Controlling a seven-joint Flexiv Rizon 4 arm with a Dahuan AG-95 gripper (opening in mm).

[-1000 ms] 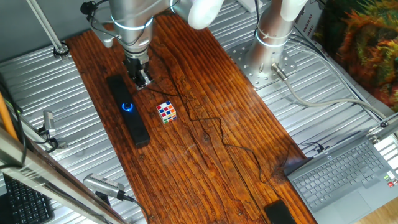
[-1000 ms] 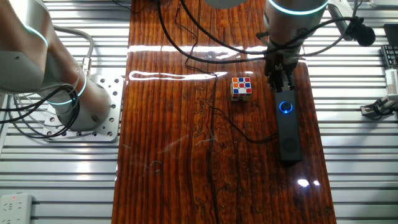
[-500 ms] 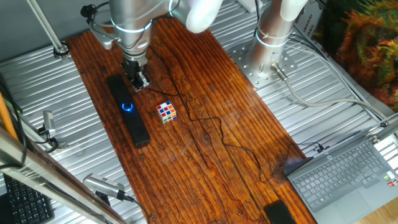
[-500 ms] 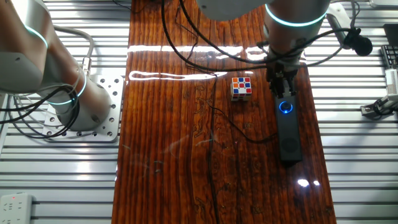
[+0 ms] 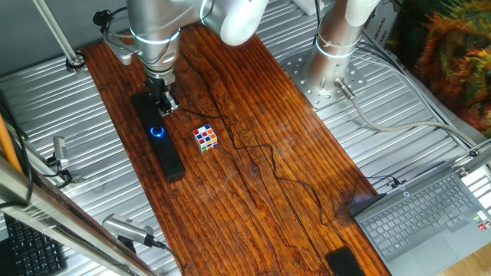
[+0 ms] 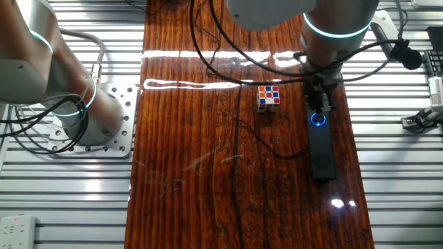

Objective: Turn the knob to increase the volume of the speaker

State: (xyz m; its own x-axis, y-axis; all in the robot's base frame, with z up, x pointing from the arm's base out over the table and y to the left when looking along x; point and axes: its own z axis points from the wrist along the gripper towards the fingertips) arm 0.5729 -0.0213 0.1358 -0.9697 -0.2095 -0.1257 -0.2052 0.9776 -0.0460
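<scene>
Black and matte, the speaker [image 5: 157, 136] lies lengthwise along the left edge of the wooden table [image 5: 253, 176], its blue-ringed knob [image 5: 158, 131] near mid-bar. The gripper [image 5: 163, 106] hangs just beyond the knob along the bar's long axis; whether its jaws are apart I cannot tell. To the right sits the puzzle cube [image 5: 205, 138]. The other fixed view shows the gripper [image 6: 320, 105] still well above the knob [image 6: 318, 119].

speaker's [image 6: 320, 149] far end — under end effector [image 6: 319, 106]
</scene>
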